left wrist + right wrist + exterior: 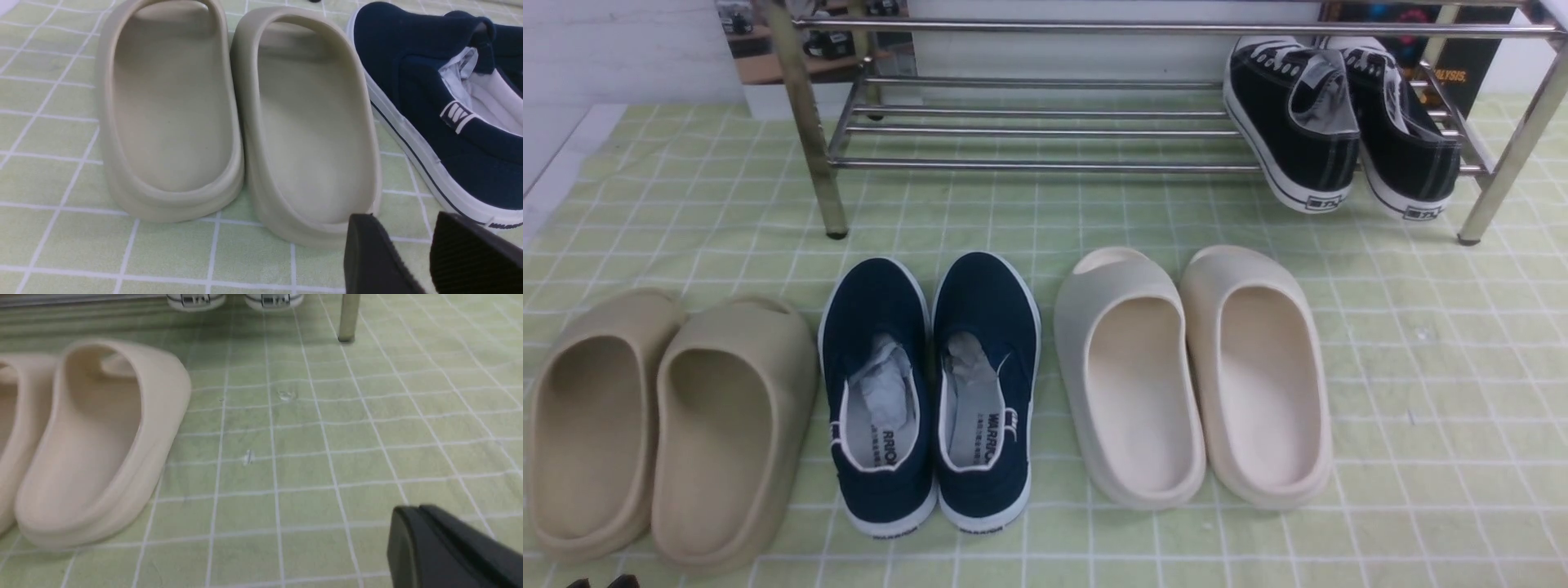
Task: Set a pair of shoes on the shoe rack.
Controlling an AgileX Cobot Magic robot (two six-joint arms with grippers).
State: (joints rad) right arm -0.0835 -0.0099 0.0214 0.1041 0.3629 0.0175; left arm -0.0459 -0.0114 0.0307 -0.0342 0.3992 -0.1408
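Observation:
The two black canvas sneakers (pixel 1294 122) (pixel 1401 131) with white soles rest side by side on the lower bars of the steel shoe rack (pixel 1029 163), at its right end, heels toward me. Their heels show in the right wrist view (pixel 196 300). My left gripper (pixel 402 228) is open and empty, low above the cloth in front of the beige slides; its tips just show in the front view (pixel 600 582). My right gripper (pixel 414 512) is shut and empty, low over bare cloth right of the cream slides. It is out of the front view.
On the green checked cloth (pixel 1421 367) stand a pair of beige slides (pixel 662 425), a pair of navy slip-ons (pixel 931 384) and a pair of cream slides (pixel 1192 376). A rack leg (pixel 347 318) stands at the far right.

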